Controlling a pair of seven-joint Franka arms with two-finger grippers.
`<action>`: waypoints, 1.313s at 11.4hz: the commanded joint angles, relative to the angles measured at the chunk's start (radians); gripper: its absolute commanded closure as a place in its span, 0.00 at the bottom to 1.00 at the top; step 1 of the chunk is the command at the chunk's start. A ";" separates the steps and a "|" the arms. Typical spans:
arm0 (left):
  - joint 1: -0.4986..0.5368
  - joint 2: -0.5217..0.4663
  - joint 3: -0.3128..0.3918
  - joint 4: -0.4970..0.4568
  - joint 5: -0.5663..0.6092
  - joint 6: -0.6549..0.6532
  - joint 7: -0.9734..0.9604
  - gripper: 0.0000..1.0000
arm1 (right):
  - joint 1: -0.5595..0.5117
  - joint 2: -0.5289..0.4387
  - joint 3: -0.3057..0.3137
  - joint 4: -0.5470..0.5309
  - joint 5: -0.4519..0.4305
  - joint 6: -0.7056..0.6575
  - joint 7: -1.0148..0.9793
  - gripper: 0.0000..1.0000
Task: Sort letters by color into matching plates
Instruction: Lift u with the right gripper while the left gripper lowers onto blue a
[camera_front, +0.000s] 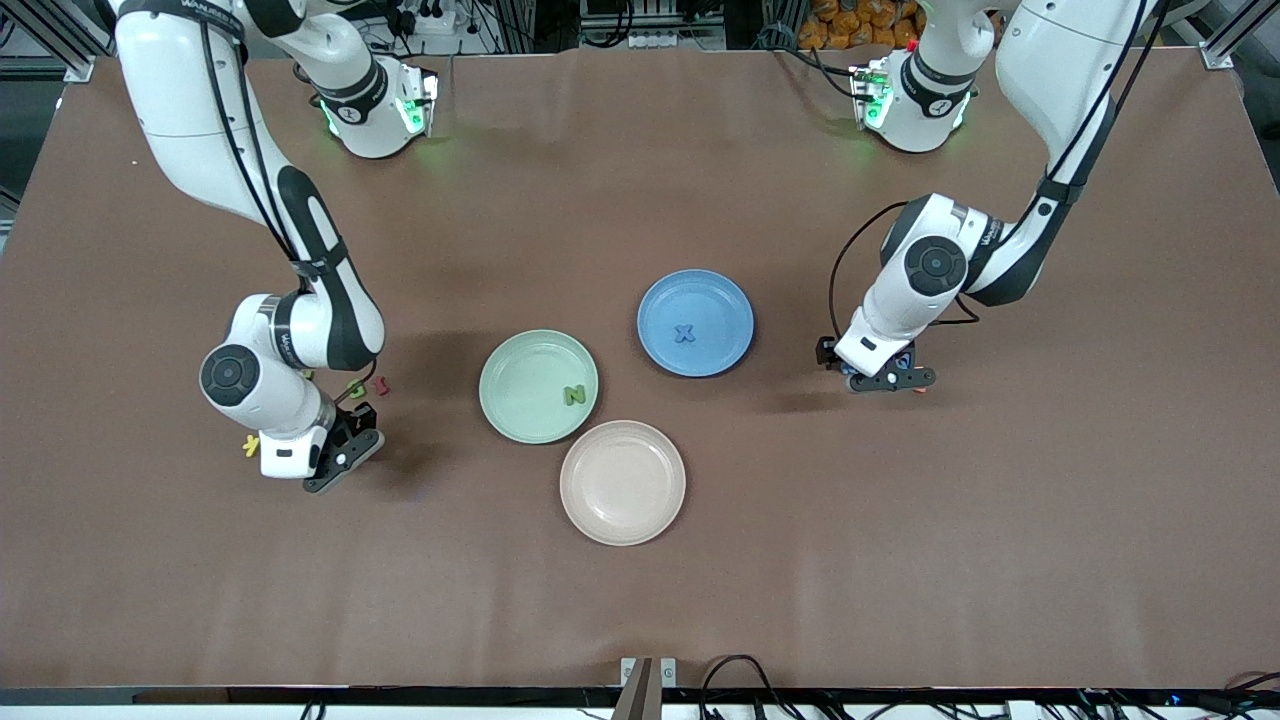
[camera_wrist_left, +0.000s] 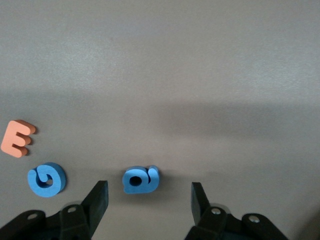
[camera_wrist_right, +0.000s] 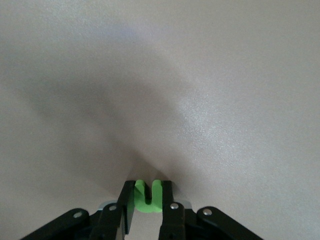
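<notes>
My right gripper (camera_wrist_right: 148, 192) is shut on a small green letter (camera_wrist_right: 148, 201), low over the table toward the right arm's end (camera_front: 343, 458). The mint green plate (camera_front: 515, 372) holds a green N (camera_front: 573, 395). The blue plate (camera_front: 722, 308) holds a blue X (camera_front: 684, 333). My left gripper (camera_wrist_left: 149, 196) is open and low over the table beside the blue plate (camera_front: 886, 379). A blue letter (camera_wrist_left: 141, 179) lies flat just ahead of its fingers. A second blue letter (camera_wrist_left: 46, 179) lies off to one side of it.
A beige plate (camera_front: 622, 482) sits nearer the front camera than the other two. An orange E (camera_wrist_left: 17, 138) lies by the blue letters. A yellow letter (camera_front: 251, 445), a green one (camera_front: 357, 388) and a red one (camera_front: 381, 385) lie around the right arm's wrist.
</notes>
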 joint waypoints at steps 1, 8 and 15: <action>0.034 -0.024 -0.001 -0.043 0.023 0.037 -0.030 0.25 | -0.019 -0.050 0.002 -0.012 0.005 -0.065 0.031 0.76; 0.029 0.006 0.000 -0.043 0.023 0.060 -0.076 0.33 | 0.022 -0.102 0.008 -0.010 0.006 -0.157 0.457 0.78; 0.026 0.031 0.002 -0.031 0.023 0.071 -0.076 0.34 | 0.168 -0.118 0.051 0.007 0.046 -0.177 1.090 0.78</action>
